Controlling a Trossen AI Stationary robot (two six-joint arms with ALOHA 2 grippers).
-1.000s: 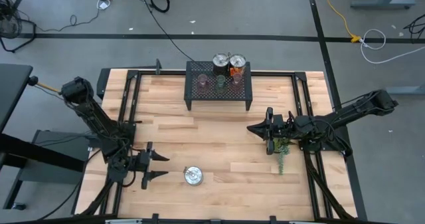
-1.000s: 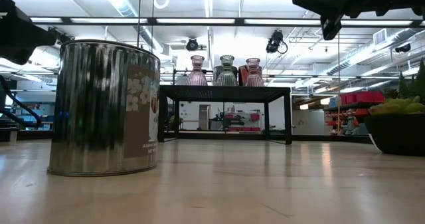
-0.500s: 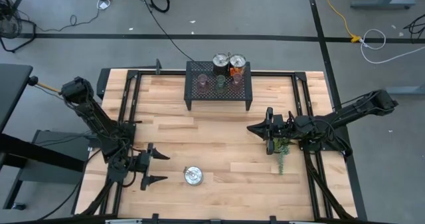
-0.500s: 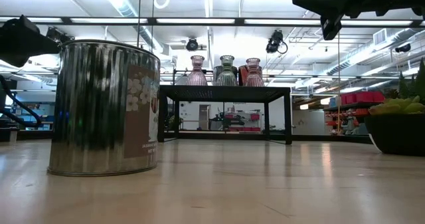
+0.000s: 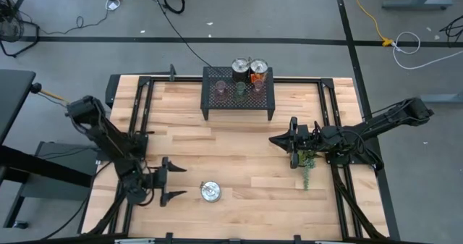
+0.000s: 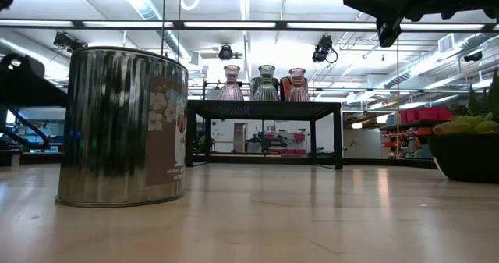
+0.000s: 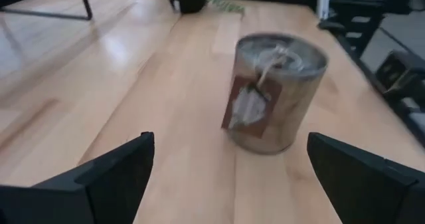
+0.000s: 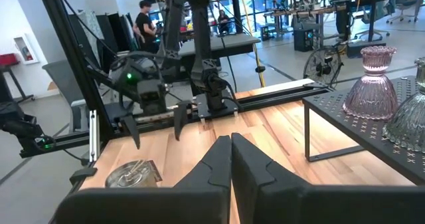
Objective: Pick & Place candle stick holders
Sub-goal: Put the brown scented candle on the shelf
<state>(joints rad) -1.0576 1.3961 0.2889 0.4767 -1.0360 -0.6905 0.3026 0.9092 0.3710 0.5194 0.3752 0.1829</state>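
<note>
Tin (image 5: 210, 192) amid bare table (image 5: 239, 150)

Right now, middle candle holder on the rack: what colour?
Pale green, clearest in the low view.

Seen from above, three candle stick holders (image 5: 238, 90) stood in a row on a black mesh rack (image 5: 238, 105) at the bench's far edge, two silvery tins (image 5: 249, 67) behind them. The left gripper (image 5: 176, 181), fingers spread, lay beside a lone tin (image 5: 210, 192) near the front edge. The right gripper (image 5: 275, 138), fingers together, hung beside a potted plant (image 5: 307, 162).
</note>
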